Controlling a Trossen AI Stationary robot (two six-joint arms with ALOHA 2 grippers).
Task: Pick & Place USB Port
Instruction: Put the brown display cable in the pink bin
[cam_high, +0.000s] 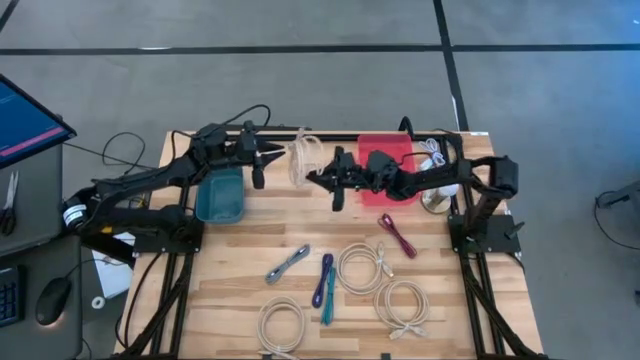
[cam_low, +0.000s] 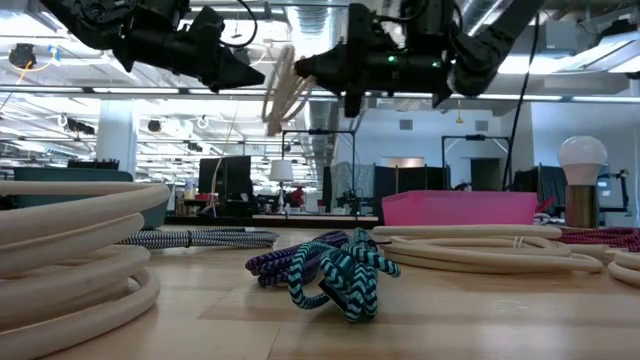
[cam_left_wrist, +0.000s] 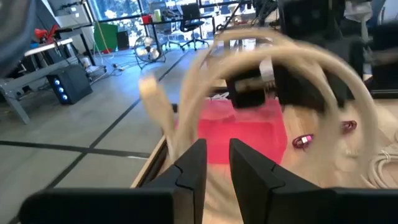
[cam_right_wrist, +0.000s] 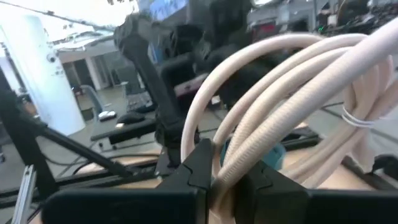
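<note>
From above I see the cream cable coil (cam_high: 307, 157) hanging between my left gripper (cam_high: 272, 158) and right gripper (cam_high: 318, 178), mid-handover; the left wrist view shows its fingers parted just off the coil, while the right wrist view shows the jaws clamped on its strands.

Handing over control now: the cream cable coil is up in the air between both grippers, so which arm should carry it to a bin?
Right, probably. The right gripper is shut on the cream cable coil, and the pink bin lies under that arm. The left gripper has its jaws parted, letting go.
</note>
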